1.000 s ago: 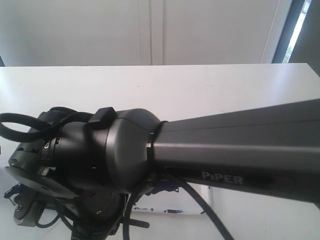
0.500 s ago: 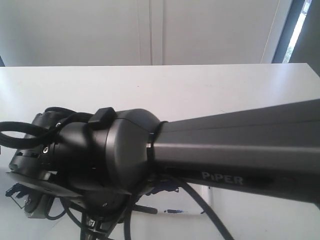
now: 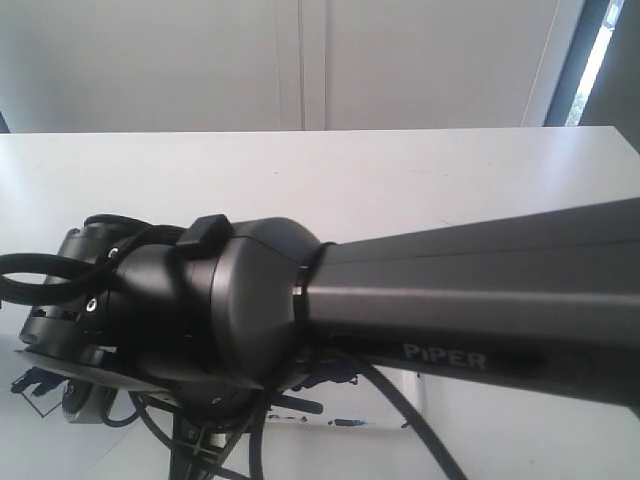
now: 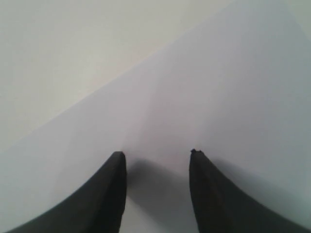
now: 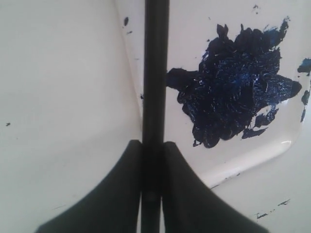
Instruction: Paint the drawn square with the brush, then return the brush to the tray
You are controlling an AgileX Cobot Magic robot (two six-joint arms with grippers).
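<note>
Over the tray, right gripper stayed clamped on the brush, wrist rolled a bit (left gripper sat apart, empty), so drop-off didn't look close.

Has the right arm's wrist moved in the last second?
Yes. In the exterior view the right arm's wrist has turned, its cable loop dropping lower against the table's far edge; the forearm has stayed put.

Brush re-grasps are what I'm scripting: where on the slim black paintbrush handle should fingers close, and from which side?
Grip the slim black-handled paintbrush on its bare straight shaft, likely from above, one of the fingers either side, as the right gripper does over the shallow white tray: the handle there is thin, even and paint-free.
</note>
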